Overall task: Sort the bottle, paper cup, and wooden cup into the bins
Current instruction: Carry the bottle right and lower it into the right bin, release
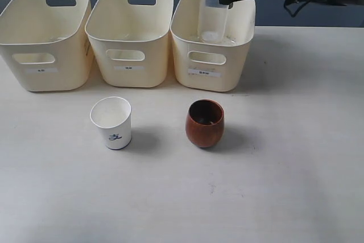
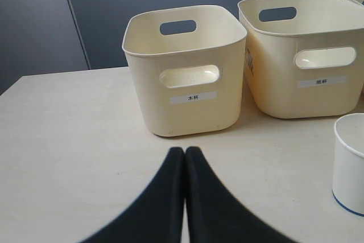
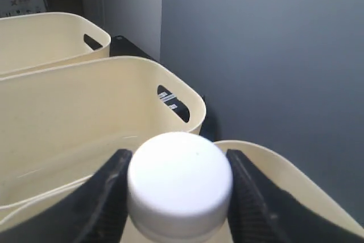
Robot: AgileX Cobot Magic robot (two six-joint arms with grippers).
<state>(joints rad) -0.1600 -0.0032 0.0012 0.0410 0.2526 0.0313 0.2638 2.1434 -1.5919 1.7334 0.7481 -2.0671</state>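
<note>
Bottle [image 1: 212, 24] is held upright inside the right bin [image 1: 242, 27], pinched at the white cap [image 3: 180, 183] by the right pincer [image 3: 179, 189]. Its fingers [image 3: 108, 194] are seen clamped on either side of the cap in the right wrist view. The bottle base appears to be still well above the bin floor.

Step in hand, as judged: bottle drop-off into the right bin.
- Bottle should be lowered until the base is seated, then the fingers spread.
- Release from height is to be avoided; a light, tall bottle is likely to tip or bounce.
- Pincer is best lifted straight up so the cap and bin rim are not snagged.

Orientation: long axis is vertical, cap pointing up, base down, no obvious tilt in the exterior view.

Left pincer [image 2: 185, 166] is pressed together, nothing held, parked high over the table [image 1: 296, 186] facing the left bin [image 2: 185, 72].

Still to be sorted:
- Paper cup [image 1: 111, 122], upright on the table, near side, in front of the gap between the left bin and middle bin [image 1: 129, 38].
- Wooden cup [image 1: 205, 123], upright, to its right, in front of the right bin.

The two cups are well apart.
</note>
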